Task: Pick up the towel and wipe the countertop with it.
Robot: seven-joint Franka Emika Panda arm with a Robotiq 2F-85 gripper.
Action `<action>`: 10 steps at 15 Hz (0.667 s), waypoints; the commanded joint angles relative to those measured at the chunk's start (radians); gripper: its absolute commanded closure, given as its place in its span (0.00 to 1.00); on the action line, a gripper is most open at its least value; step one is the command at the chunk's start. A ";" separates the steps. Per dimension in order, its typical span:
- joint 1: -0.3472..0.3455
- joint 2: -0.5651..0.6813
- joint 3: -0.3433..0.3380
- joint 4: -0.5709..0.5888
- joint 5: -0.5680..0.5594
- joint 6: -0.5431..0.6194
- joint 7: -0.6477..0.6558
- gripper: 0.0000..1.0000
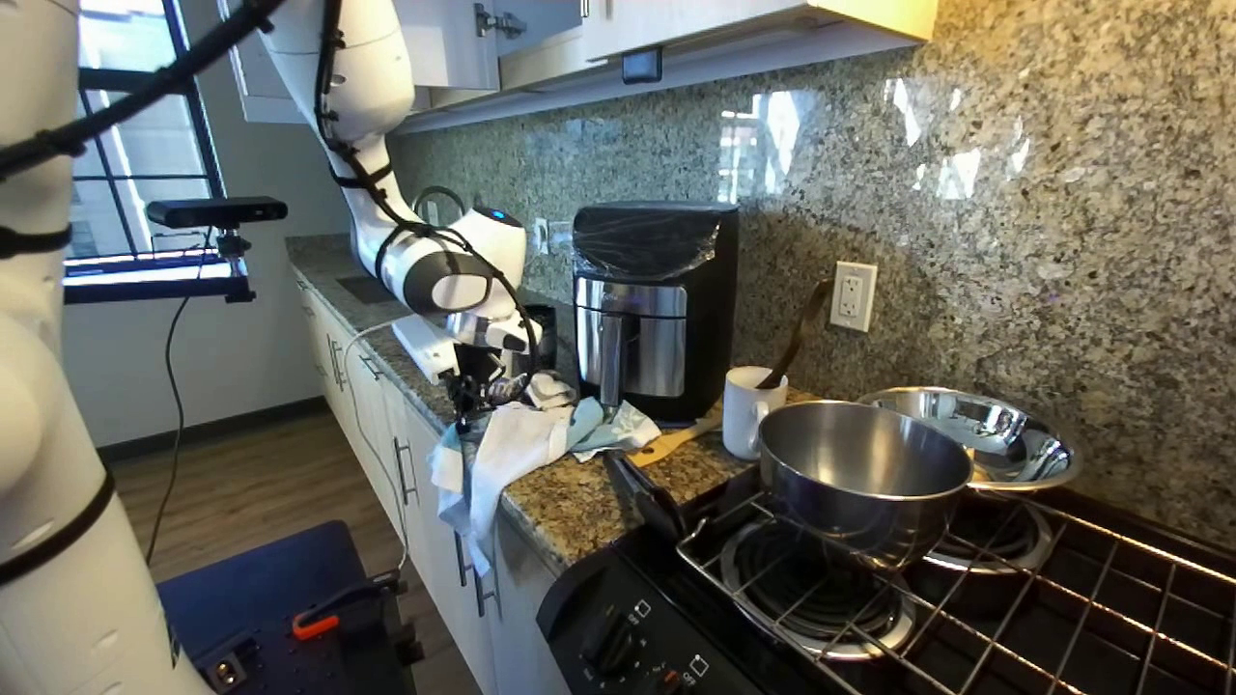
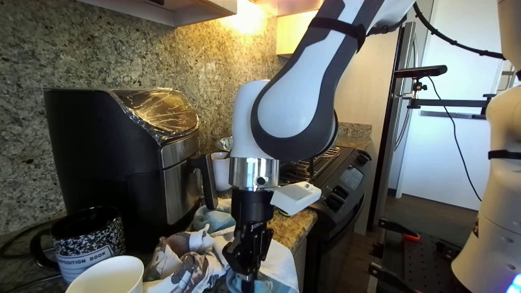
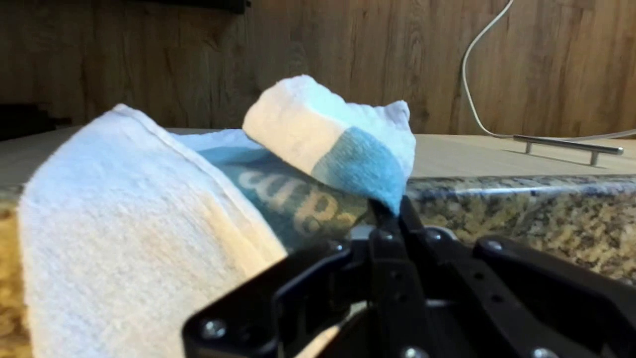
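I see the fingers pinching a bluish fold of the towel, a small purchase probably meant for dragging it. Its loose end hangs over the front edge of the countertop, so wiping likely calls for pulling that up.

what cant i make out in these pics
Lettering on the towel, wrist view: blurred, partly covered by a folded flap.
How much towel the gripper pinches, wrist view: the folded flap hides the grip.
Base of the white cup, in an exterior view: cut off by the bottom edge.
Lower end of the brown utensil, in an exterior view: hidden by the white mug.
Inside the air fryer, in both exterior views: it is closed.
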 commanded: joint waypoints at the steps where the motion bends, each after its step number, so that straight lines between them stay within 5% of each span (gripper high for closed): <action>1: 0.081 -0.045 -0.155 -0.028 -0.215 -0.099 0.149 0.97; 5: 0.139 -0.067 -0.285 -0.021 -0.461 -0.153 0.329 0.97; 10: 0.125 -0.142 -0.327 -0.037 -0.529 -0.113 0.429 0.97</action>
